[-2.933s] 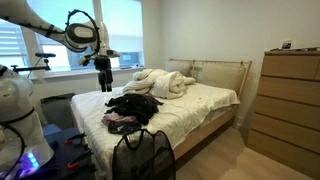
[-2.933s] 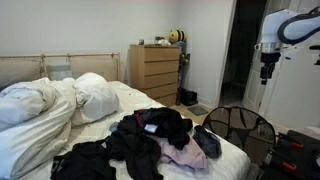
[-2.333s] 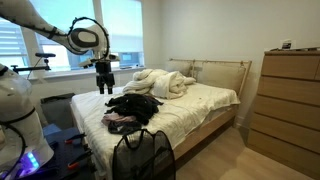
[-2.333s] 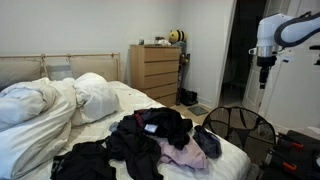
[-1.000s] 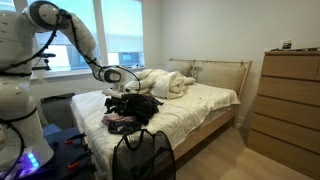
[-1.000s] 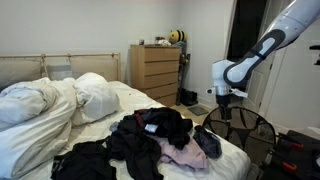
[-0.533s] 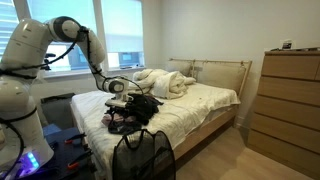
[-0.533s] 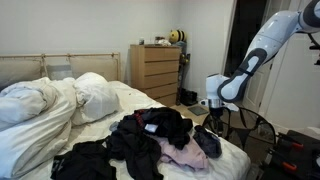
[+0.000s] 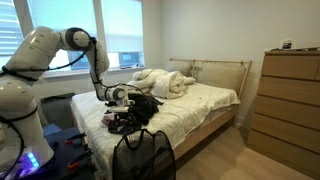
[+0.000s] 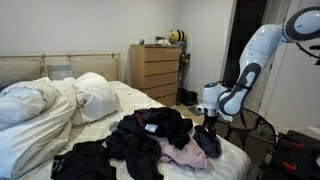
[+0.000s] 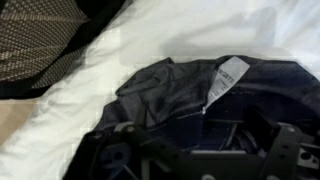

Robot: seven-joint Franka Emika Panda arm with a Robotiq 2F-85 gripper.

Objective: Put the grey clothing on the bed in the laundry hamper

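Where the wrist view begins at its left, the laundry hamper (image 11: 40, 40) shows as dark woven mesh, then comes smooth white bed sheet (image 11: 180, 30), then the grey clothing (image 11: 170, 95), a soft crumpled heap lying on the bed. Its white tag (image 11: 232, 72) carries print too small to read. The gripper (image 11: 197, 150) hovers close over it, fingers spread apart, holding nothing.

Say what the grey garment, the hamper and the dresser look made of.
The grey garment looks like soft matte cloth, going by its folds and sewn-in label. The hamper is dark see-through mesh; frame unclear. The dresser seems light wood or veneer, with smooth drawer fronts.
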